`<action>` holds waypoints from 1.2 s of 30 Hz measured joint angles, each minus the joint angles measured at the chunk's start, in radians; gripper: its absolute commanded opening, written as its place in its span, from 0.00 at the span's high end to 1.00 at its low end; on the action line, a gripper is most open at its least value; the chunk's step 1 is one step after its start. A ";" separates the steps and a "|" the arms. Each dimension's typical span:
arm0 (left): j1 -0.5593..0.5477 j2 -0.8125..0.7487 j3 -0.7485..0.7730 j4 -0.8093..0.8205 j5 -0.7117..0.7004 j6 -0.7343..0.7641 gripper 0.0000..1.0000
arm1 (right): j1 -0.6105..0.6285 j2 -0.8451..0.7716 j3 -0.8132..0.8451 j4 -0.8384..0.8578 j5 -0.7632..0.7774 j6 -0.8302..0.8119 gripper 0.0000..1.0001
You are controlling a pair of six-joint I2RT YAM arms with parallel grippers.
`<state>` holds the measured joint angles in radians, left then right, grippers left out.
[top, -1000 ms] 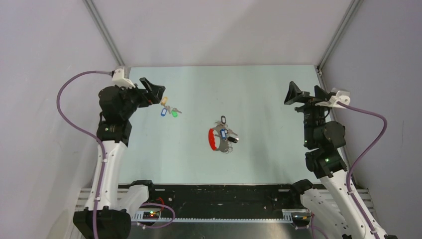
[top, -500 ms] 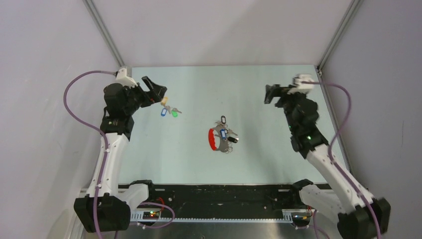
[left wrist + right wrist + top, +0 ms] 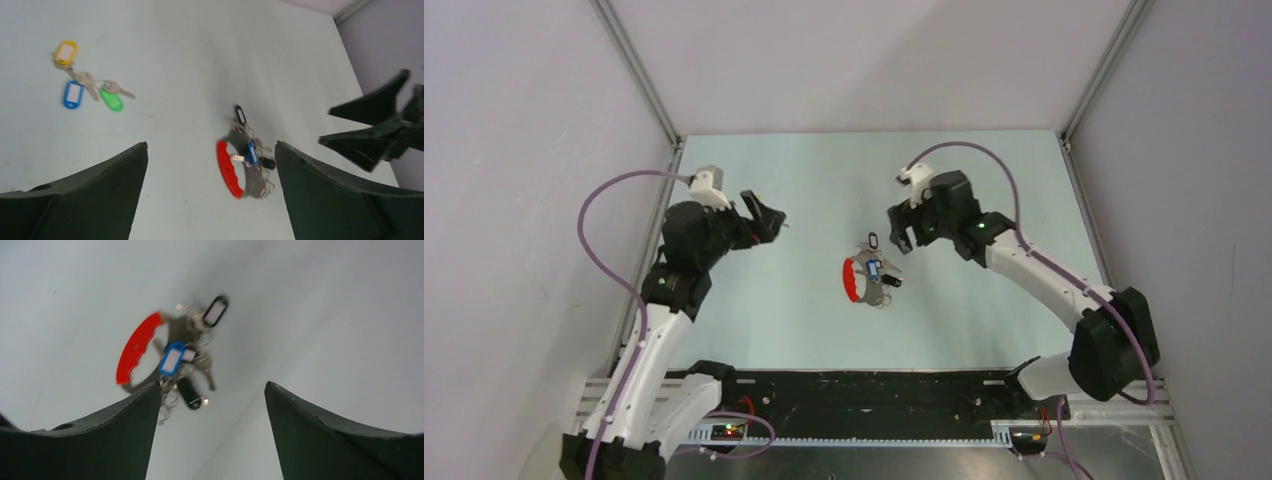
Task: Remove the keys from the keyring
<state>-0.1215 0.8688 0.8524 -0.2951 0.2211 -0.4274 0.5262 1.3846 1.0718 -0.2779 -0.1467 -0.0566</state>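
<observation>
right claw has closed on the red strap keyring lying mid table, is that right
No. The right claw is open and grips nothing; the keyring does lie mid table with its keys. The right wrist view shows it spread wide, the ring on the table beyond it.

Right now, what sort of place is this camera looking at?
Likely a robotics lab test cell: a left arm and right arm mounted at a pale table, plain enclosure walls, with tagged keys laid out.

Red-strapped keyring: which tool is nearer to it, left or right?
Right. The right tool hangs close to the red-strapped keyring, just beyond its far right side; the left tool is well off to its far left.
</observation>
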 measured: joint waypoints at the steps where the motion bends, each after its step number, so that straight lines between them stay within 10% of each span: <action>1: -0.036 -0.020 -0.016 -0.008 -0.024 -0.002 0.00 | 0.020 0.017 0.005 -0.017 -0.006 -0.011 0.20; 8: -0.278 -0.063 -0.122 -0.028 -0.201 -0.039 0.00 | 0.153 0.202 0.100 -0.162 -0.027 -0.105 0.19; 20: -0.297 -0.335 -0.262 -0.052 -0.463 -0.155 0.00 | 0.212 0.458 0.243 -0.225 -0.005 -0.184 0.28; 29: -0.297 -0.351 -0.295 -0.051 -0.471 -0.175 0.00 | 0.218 0.587 0.298 -0.238 0.053 -0.211 0.99; 36: -0.303 -0.229 -0.294 -0.048 -0.385 -0.175 0.01 | 0.217 0.435 0.203 -0.208 0.012 -0.225 1.00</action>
<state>-0.4248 0.6399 0.5583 -0.3428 -0.1635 -0.6025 0.7433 1.8191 1.2751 -0.4854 -0.1345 -0.2813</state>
